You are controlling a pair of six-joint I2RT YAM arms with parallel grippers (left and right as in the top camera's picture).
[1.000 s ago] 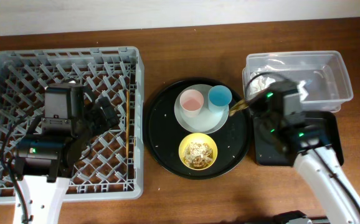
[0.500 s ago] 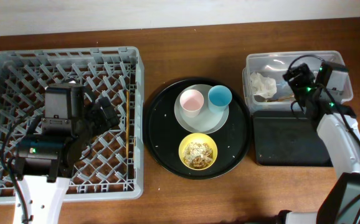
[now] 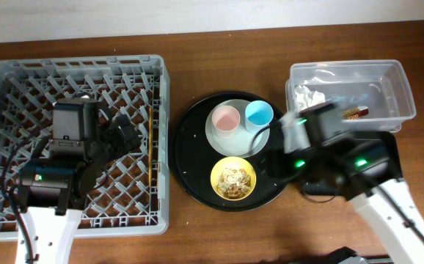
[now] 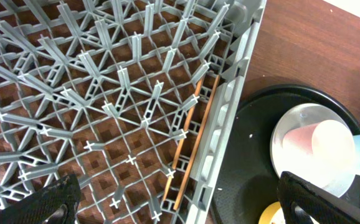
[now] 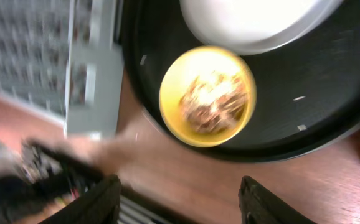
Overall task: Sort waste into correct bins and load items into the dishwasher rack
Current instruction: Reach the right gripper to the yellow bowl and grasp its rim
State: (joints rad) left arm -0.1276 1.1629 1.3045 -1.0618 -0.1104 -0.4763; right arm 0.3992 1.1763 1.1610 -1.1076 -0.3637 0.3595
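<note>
1. Sweeping high over the round black tray (image 3: 190, 147), the right gripper (image 5: 180, 202) looks down on the yellow bowl (image 5: 207, 94). Its jaws stand well apart with nothing between them, though that wrist view is blurred.
2. That bowl sits at six o'clock on the round tray, upright, with the beige food scraps (image 3: 233, 180) inside it. I'd guess the scraps are the job in hand.
3. Over at three o'clock on the table, the clear tub (image 3: 403, 95) already holds the white tissue (image 3: 309, 95) and the gold-brown wrapper (image 3: 356, 112). The black bin tray (image 3: 316, 189) just below it is mostly hidden by the arm and probably takes the food.
4. To do it well, I'd pinch the bowl's rim at its three o'clock edge, one finger inside and clear of the scraps.
5. Lift straight up and keep it level until it is fully over the bin, then tip slowly.
6. Watch the plate (image 3: 223, 143) at twelve o'clock on the round tray, with the pink cup (image 3: 226, 119) and blue cup (image 3: 259, 114) standing on it. The bowl sits close to the plate's edge.
7. The left gripper (image 4: 180, 202) hangs above the dishwasher rack (image 3: 6, 73) at nine o'clock, jaws fully spread and empty. The chopsticks (image 4: 189, 140) lie inside along the rack's three o'clock wall.
</note>
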